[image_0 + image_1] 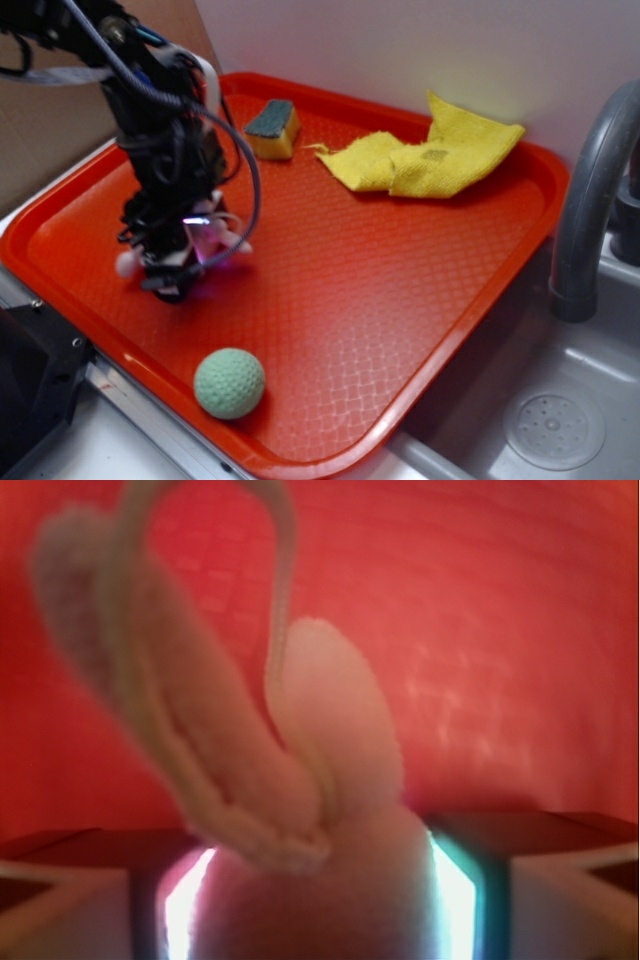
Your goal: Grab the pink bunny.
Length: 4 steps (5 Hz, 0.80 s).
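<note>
Now the fingers (180,905) are closed on the pink bunny (330,780) near the red tray's (420,290) left edge; I would lift slowly, keeping the squeeze firm.

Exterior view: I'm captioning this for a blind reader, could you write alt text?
A black robot arm's gripper is closed on a small pink bunny just above a red tray. A green ball sits near the tray's front edge; a sponge and a crumpled yellow cloth lie at the back, with a grey faucet and sink to the right.
</note>
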Available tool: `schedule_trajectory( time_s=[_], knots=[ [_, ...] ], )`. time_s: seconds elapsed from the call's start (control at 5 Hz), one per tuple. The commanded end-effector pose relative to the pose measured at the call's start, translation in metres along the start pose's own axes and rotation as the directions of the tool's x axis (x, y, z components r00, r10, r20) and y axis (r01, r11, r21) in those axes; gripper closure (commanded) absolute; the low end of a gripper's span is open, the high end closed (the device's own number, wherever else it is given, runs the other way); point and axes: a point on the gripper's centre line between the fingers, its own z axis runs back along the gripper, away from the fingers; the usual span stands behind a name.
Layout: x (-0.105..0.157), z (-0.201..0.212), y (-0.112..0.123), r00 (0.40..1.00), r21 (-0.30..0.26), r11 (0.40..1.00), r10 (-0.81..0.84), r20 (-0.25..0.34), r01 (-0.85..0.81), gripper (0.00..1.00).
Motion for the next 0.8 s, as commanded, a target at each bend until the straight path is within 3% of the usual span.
schedule_trajectory(
  time_s=[0.0,0.2,0.4,0.6],
  knots=[
    [0.0,0.102,0.002,0.905,0.161,0.909,0.338,0.26,-0.385,1.0],
    [0.002,0.154,0.011,0.809,0.157,0.808,0.513,0.285,-0.568,1.0],
    [0.01,0.204,0.016,0.748,0.167,0.733,0.615,0.25,-0.659,1.0],
    [0.01,0.214,0.016,0.699,0.124,0.692,0.678,0.227,-0.711,1.0]
  ],
)
